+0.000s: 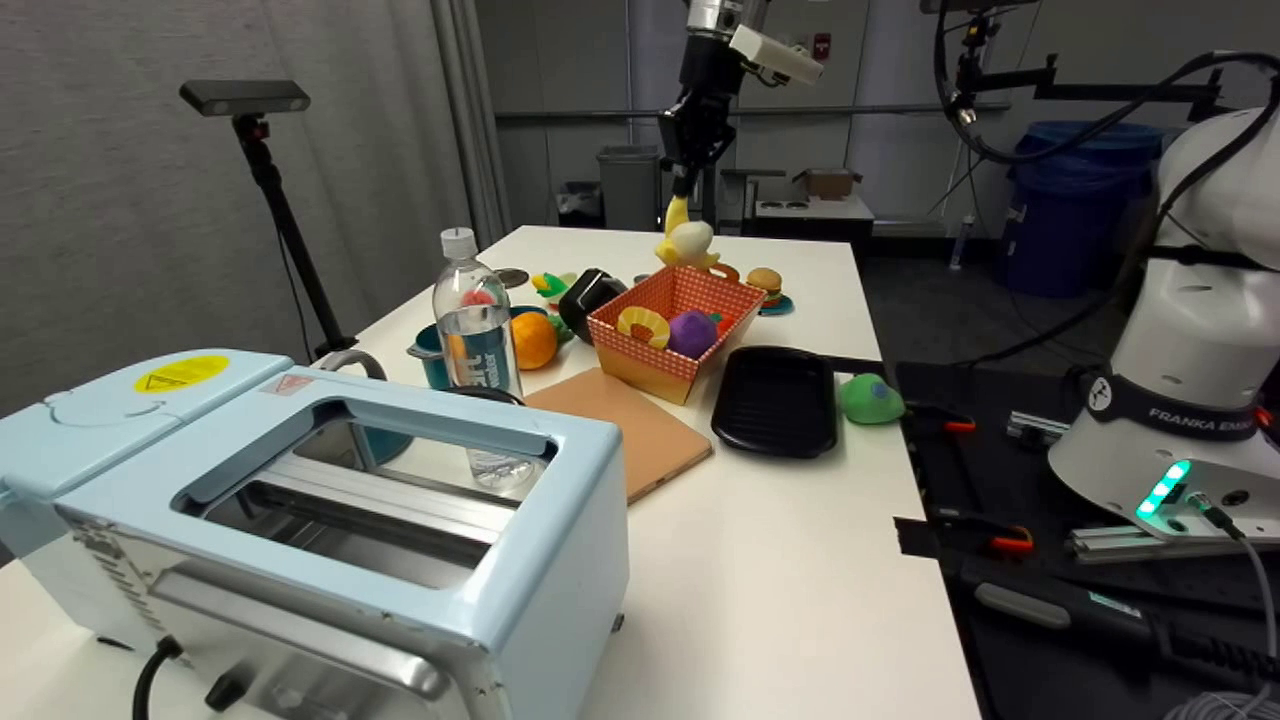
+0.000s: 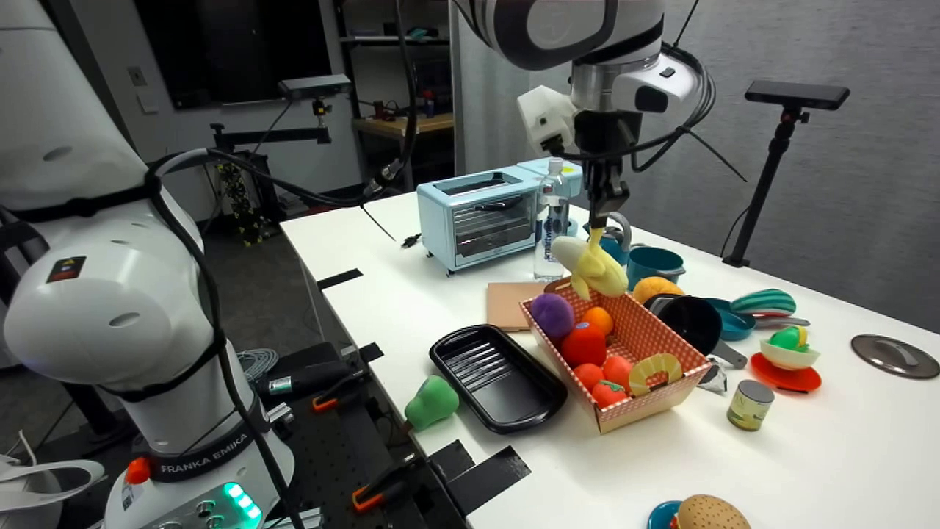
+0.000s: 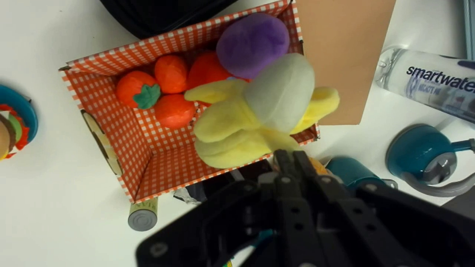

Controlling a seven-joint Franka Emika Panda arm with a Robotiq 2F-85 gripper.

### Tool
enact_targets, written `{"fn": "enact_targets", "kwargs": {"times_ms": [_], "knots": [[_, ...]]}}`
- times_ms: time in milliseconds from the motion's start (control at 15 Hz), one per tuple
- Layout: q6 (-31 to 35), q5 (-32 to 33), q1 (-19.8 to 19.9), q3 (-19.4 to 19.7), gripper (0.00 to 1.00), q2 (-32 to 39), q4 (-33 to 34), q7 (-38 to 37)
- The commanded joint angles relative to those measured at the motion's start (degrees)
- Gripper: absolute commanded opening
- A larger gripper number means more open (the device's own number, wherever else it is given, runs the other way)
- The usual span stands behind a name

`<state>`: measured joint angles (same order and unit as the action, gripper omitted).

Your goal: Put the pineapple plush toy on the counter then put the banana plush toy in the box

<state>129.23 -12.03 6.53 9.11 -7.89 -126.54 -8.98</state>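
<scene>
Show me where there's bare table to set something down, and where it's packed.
Bare table shows between the toaster and the black dish, and between the can and the burger. It's crowded beside the box on the side away from that dish: pineapple toy, teal pot, black pan.

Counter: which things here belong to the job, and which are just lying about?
Job things:
gripper, holding the banana plush toy over the box
pineapple plush toy
counter

Just lying about:
toaster
water bottle
black dish
tan board
purple toy, in the box
green toy
toy burger
teal kettle
can
lid
</scene>
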Motion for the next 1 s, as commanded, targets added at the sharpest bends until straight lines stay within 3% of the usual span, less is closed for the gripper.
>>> {"fn": "enact_targets", "kwargs": {"times_ms": [0, 133, 667, 867, 933], "knots": [[-1.63, -0.95, 0.95, 0.3, 0.34, -0.95, 0.18, 0.81], [-2.44, -0.82, 1.03, 0.35, 0.38, -1.24, 0.53, 0.68], [-7.21, -0.07, 0.68, -0.37, 0.97, -3.68, 2.58, 0.56], [-12.0, -1.34, 0.42, -0.43, 1.0, -5.1, 3.65, 1.2], [-8.48, -0.08, 0.75, -0.72, 1.0, -2.97, 3.37, 0.1]]}}
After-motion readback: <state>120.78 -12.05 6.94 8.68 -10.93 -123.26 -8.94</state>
